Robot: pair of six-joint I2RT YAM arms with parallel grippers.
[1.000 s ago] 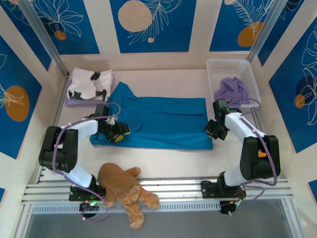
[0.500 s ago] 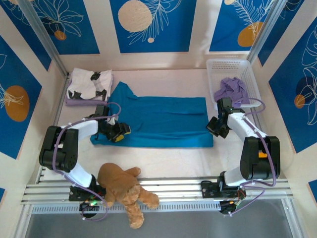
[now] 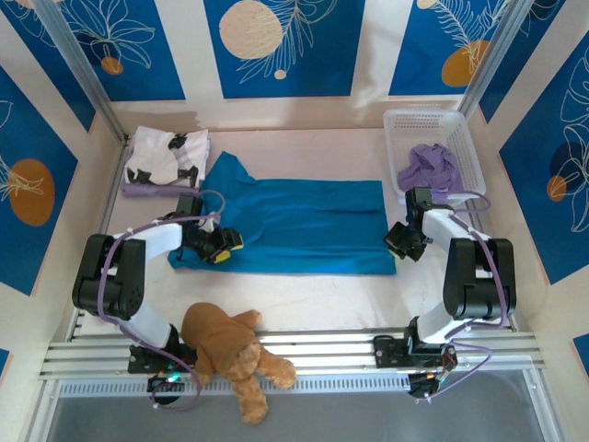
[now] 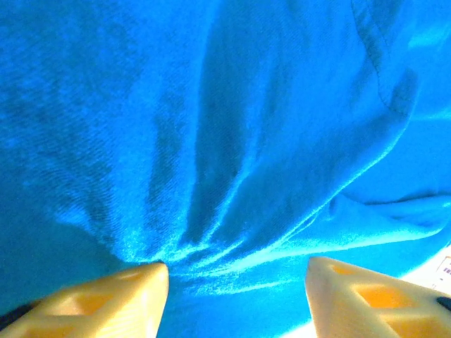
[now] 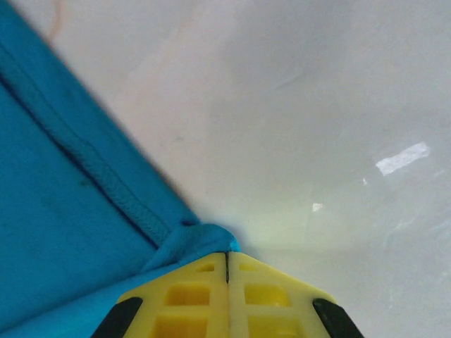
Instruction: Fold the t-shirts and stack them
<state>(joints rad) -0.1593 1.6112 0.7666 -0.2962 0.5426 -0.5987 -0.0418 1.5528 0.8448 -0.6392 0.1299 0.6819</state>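
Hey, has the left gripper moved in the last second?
No. The left gripper sits at the same spot, on the left end of the teal t-shirt, below the folded white shirt.

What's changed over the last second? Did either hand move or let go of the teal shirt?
The right arm's wrist swung slightly toward the basket and its elbow drew in. The right hand stayed shut on the teal t-shirt's right corner. The left hand kept its place on the shirt, jaws apart. Folded stack and teddy bear unmoved.
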